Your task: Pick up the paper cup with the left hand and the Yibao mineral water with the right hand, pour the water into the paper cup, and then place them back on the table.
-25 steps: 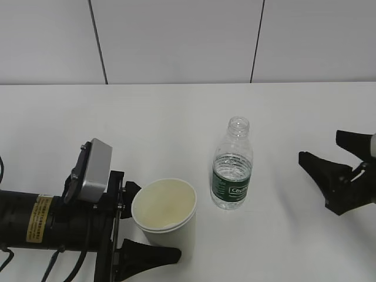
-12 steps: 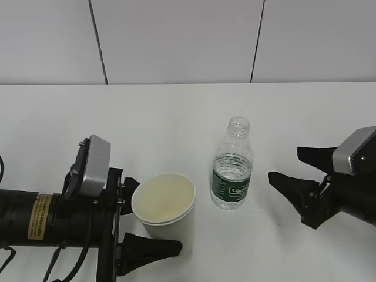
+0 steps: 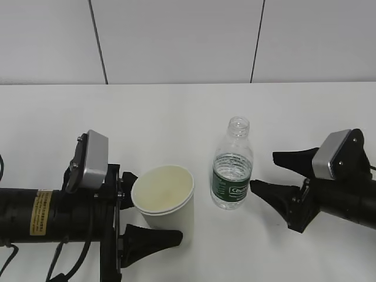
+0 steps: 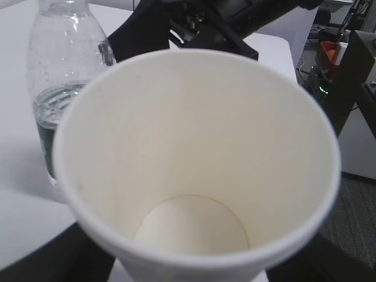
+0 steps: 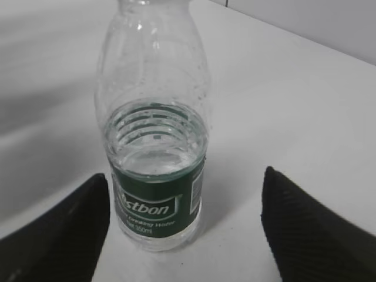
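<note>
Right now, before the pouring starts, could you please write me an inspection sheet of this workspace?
Surface: white table, dry, nothing spilled.
Job's things: paper cup empty, upright; Yibao mineral water upright, uncapped, partly filled, standing right of the cup, apart from it.
Clutter: nothing seen.
Grippers: left tool has its fingers on both sides of the cup; whether they press it, I cannot tell. Right tool is open, beside the bottle, not touching it.
Cables: thin black cable under the left arm.
Surroundings: white panelled wall behind the table; dark equipment beyond the table edge in the left wrist view.
</note>
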